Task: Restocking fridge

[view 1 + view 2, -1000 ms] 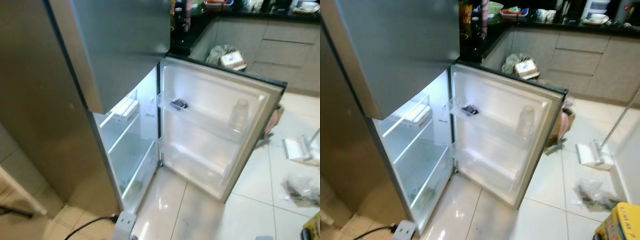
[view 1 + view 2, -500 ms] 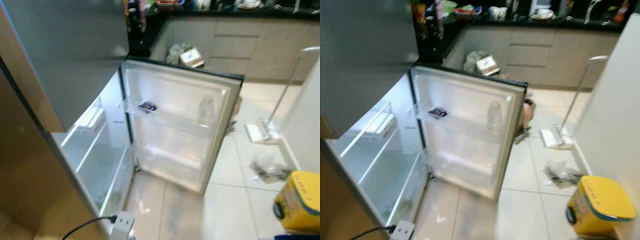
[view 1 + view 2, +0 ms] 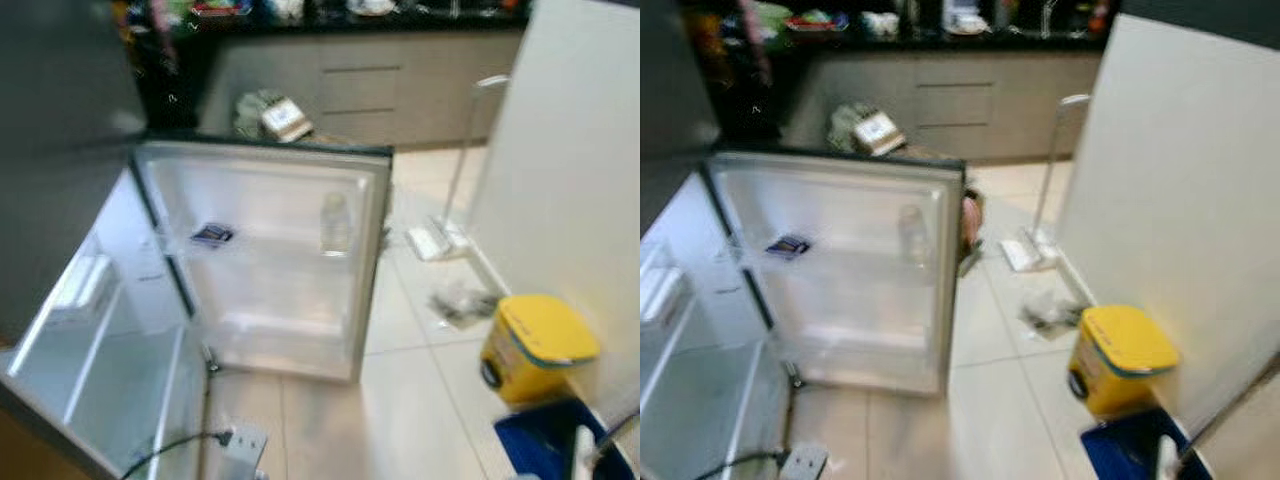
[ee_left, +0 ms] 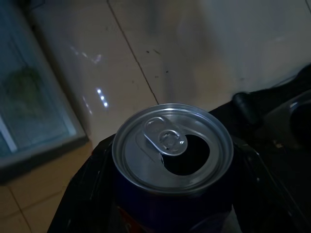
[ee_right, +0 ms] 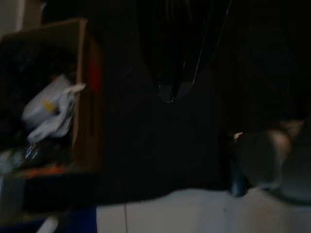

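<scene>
Pale glossy tiles covered the kitchen floor [image 3: 400, 400], and the whole scene looked smeared with blur. Nothing could be read on any label; even the side of the yellow bin [image 3: 535, 345] by the white wall [image 3: 560, 170] was too soft to make out.

The fridge door [image 3: 265, 255] stood wide open, its inner shelves lit white. On the door's upper shelf sat a clear bottle [image 3: 335, 222] and, well apart from it, a small dark packet [image 3: 211, 234]. Beside the door the fridge interior [image 3: 100, 340] showed a white container on its upper shelf. Part of the left arm, with its cable, hung above the floor at its foot. A long-handled dustpan [image 3: 440, 235] leaned near the wall, with a crumpled bag [image 3: 462, 303] on the tiles between it and the bin. A dark countertop [image 3: 940, 30] with clutter ran along the back, above grey drawers.

The left hand [image 4: 165, 194] was closed around a blue can [image 4: 172, 160], held upright, its pull-tab top already punched open, above the floor near the fridge's edge.

The right hand [image 5: 172, 92] hung in deep shade with its black fingers drawn together at the tips, holding nothing, a cardboard box [image 5: 58, 97] of rubbish nearby.
</scene>
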Robot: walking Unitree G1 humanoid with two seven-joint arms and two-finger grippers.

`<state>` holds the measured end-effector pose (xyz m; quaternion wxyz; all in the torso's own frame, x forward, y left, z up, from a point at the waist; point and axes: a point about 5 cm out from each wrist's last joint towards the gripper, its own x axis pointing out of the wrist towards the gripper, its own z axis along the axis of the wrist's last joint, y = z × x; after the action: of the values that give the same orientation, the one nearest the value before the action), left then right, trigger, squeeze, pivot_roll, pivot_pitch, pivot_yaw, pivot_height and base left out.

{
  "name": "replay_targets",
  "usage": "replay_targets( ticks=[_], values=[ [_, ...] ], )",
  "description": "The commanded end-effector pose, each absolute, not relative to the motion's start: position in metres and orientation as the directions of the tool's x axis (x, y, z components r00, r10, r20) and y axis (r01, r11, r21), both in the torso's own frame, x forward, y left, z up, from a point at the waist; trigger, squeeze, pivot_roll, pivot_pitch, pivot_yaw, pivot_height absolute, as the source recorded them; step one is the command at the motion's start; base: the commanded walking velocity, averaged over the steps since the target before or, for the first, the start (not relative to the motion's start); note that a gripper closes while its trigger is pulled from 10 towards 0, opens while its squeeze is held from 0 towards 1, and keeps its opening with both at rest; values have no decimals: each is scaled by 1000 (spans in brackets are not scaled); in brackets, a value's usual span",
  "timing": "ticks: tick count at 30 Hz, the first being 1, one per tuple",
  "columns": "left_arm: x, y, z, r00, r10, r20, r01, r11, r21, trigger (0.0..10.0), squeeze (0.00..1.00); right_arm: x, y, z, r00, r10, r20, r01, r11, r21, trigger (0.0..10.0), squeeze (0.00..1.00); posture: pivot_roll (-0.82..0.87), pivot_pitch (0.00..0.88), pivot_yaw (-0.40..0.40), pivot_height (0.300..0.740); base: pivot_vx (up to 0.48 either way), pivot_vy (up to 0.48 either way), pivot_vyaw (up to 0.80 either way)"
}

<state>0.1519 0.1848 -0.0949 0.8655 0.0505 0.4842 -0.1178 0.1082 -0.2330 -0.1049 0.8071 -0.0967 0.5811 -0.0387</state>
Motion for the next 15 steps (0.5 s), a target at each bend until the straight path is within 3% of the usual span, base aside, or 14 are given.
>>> replay_targets(
  ticks=[1,15],
  values=[
    [145,182,-98,469,-165,-868,266,963,-39,10000,0,107,-236,-104,320,-183,-929,-55,976,-212,10000,0,2,0,5,740,0,0,0],
    [145,181,-98,468,-167,-868,270,962,-40,10000,0,110,-236,-104,338,-193,-921,-46,974,-221,10000,0,0,0,9,740,0,0,0]
  ],
)
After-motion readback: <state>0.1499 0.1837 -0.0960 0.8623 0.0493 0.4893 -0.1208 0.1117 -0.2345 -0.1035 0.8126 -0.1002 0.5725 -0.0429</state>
